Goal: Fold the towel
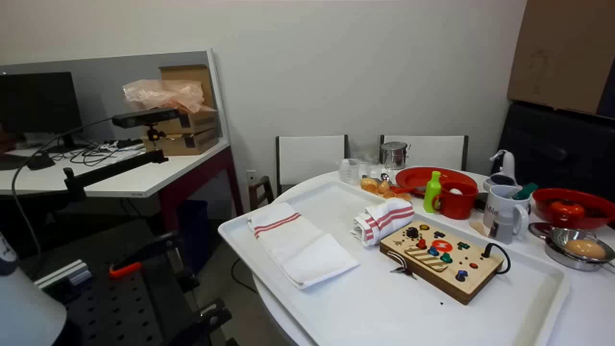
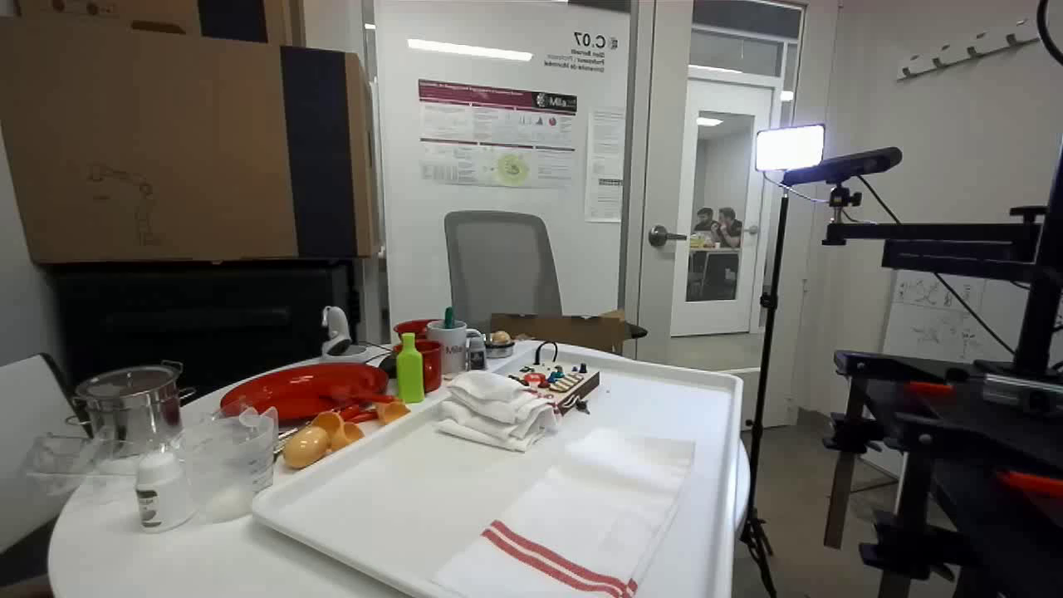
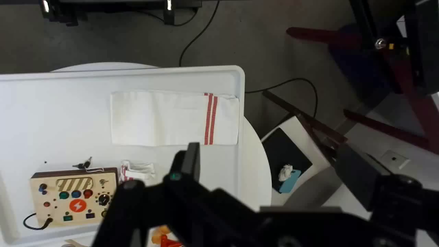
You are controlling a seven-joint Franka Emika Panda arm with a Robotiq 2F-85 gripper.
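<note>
White with two narrow red stripes across one end, the thin rectangular cloth towel [image 1: 302, 250] lies as a flat, long strip on a white rectangular tray [image 1: 379, 305]. Its striped end is close to one short edge of the tray, near a corner, and its length runs along the adjoining long edge. Beneath, a round white tabletop [image 1: 591, 298] carries the tray, whose corner juts past the tabletop's rim. Well apart from the towel, the black gripper [image 3: 269, 159] has its jaws spread wide, the tabletop's rim visible between them in the wrist view. Toward the tray's opposite long edge sits a smaller, lumpy white cloth with red stripes [image 1: 384, 222], just beside a flat wooden box with coloured knobs [image 1: 444, 259]; whether these two touch is hard to tell. Past that edge, on the tabletop, stand a lime-green bottle [image 1: 432, 194] and a glossy red mug [image 1: 459, 204].
</note>
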